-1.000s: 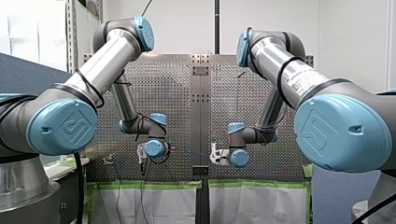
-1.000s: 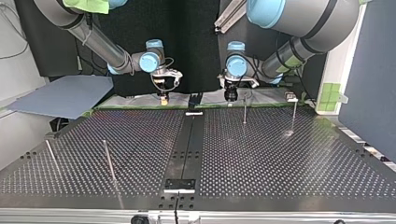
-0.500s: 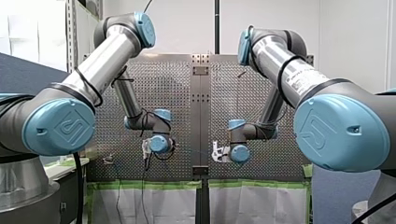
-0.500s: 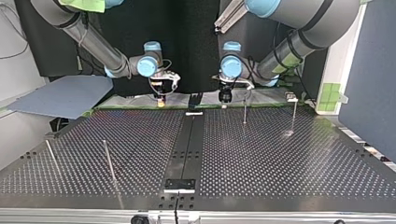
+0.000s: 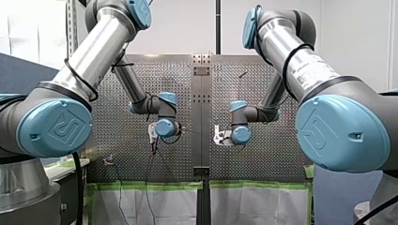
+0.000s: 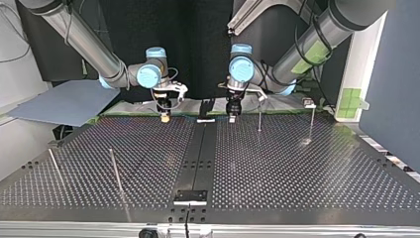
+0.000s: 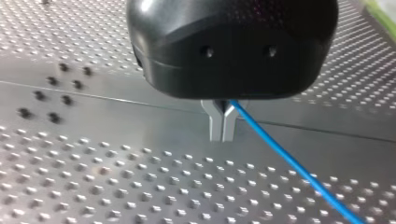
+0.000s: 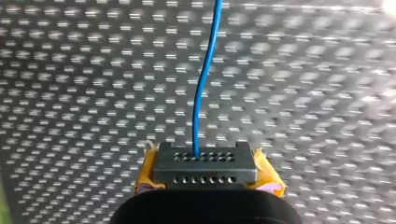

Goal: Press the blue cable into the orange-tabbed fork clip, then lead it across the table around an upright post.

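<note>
Spreading across the lower part of the top view, the perforated counter point(image 6: 297, 168) is the biggest thing on show, split down its middle by a plain dark strip point(image 6: 200, 148). My 2 arms reach in over its far edge: my left arm point(image 6: 337, 25) at that view's right, my right arm point(image 6: 84, 39) at its left. A flat grey-blue board point(image 6: 64, 101) lies beyond the counter's far left corner.

My left claw point(image 7: 222, 133), black with metal fingers point(image 7: 215, 123), is closed tight. The fingers touch, and the blue cable point(image 7: 289, 161) is pinched between them and slants away to one side across the holed surface. My right claw point(image 8: 205, 156) — its fingers padded in yellow — is clamped on a dark block joined to the cable, which runs straight ahead from it.

In the top view both claws point down near the strip, 1 at each side, apart from each other. A thin upright post point(image 6: 259, 118) stands just beside my left claw, and a 2nd post point(image 6: 311, 123) stands further toward that view's right. 2 leaning rods point(image 6: 115, 171) are near its left.
</note>
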Robot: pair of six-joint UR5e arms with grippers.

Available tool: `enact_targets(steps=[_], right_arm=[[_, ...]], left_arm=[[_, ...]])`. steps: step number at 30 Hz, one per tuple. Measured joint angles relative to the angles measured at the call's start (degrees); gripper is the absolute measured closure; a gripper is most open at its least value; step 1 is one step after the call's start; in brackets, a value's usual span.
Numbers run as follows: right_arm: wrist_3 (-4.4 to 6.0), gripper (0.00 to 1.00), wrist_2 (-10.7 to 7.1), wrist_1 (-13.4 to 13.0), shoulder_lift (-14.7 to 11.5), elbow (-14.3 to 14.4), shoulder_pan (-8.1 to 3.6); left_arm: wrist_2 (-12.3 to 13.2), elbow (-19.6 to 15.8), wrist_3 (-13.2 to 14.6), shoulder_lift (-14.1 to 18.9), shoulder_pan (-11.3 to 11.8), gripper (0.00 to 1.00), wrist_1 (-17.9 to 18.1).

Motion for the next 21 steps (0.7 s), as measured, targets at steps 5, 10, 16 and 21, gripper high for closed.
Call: enact_targets(steps=[5, 10, 16, 21], right_arm=[[0.1, 1.0, 0.07, 0.8, -3.01, 0.0, 0.11], [0.25, 1.0, -0.08, 1.01, -5.82, 0.0, 0.29], [0.31, 1.0, -0.24, 1.48, -9.27, 0.0, 0.42], [0.31, 1.0, -0.28, 1.88, -11.93, 0.0, 0.54]], left_arm=[[-1.16, 0.0, -0.16, 2.6, -0.79, 1.0, -0.35], [-1.38, 0.01, -0.34, 5.41, -1.49, 1.0, -0.98], [-1.51, 0.07, -0.08, 6.82, -2.25, 1.0, -1.95], [-1.58, 0.09, -0.1, 8.1, -2.75, 1.0, -2.54]])
